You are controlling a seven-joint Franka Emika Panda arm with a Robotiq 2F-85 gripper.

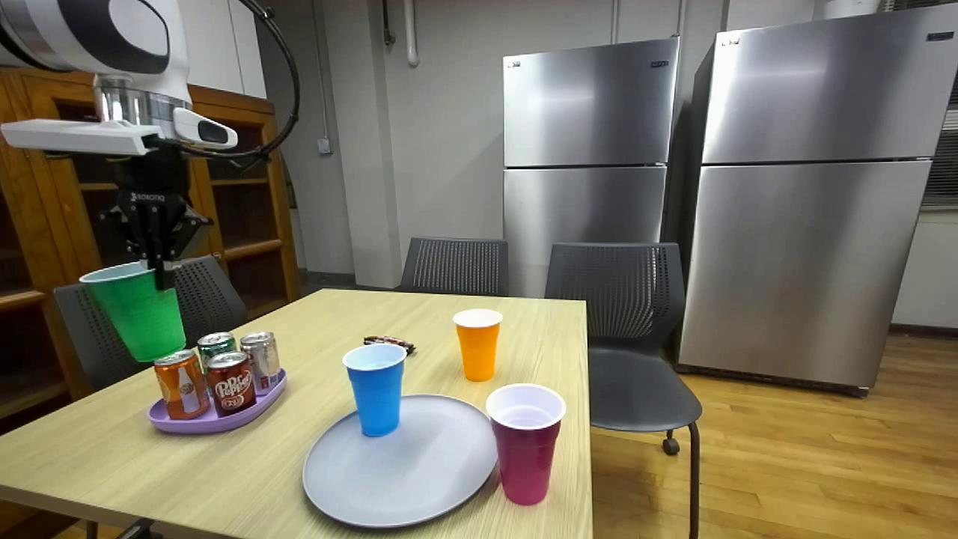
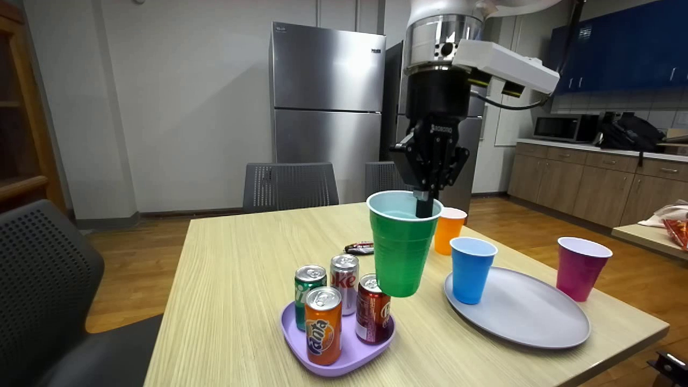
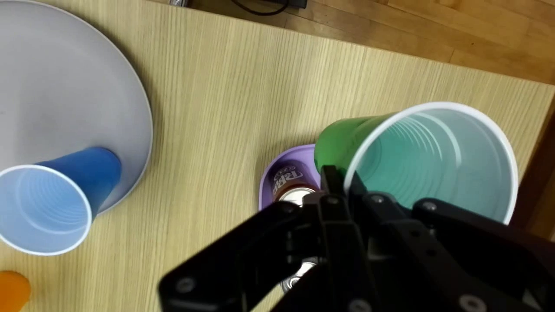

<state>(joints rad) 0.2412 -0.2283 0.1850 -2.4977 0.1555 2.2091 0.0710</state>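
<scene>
Black gripper (image 3: pixel 345 182) pinched the green cup (image 2: pixel 403 252) by its rim, clear of the table (image 3: pixel 217 108).

Its fingers (image 3: pixel 331 178) were clamped on the cup wall, one dipping inside the mouth and its partner outside, so the green cup hung mouth-up below their tips and, in the wrist view, off to their right. Lower than the fingers sat the purple tray (image 2: pixel 349 355), bearing the Dr Pepper can (image 2: pixel 372 314), Fanta can (image 2: pixel 323 330), green can (image 2: pixel 309 287) and silver can (image 2: pixel 344 282). Left of the fingers in the wrist view and well apart, the blue cup (image 2: pixel 472 277) stood on the gray plate (image 2: pixel 529 317). Farther off from them stood the orange cup (image 2: pixel 449 234) and, just beside the plate in both exterior views, the maroon cup (image 2: pixel 580 271).
</scene>
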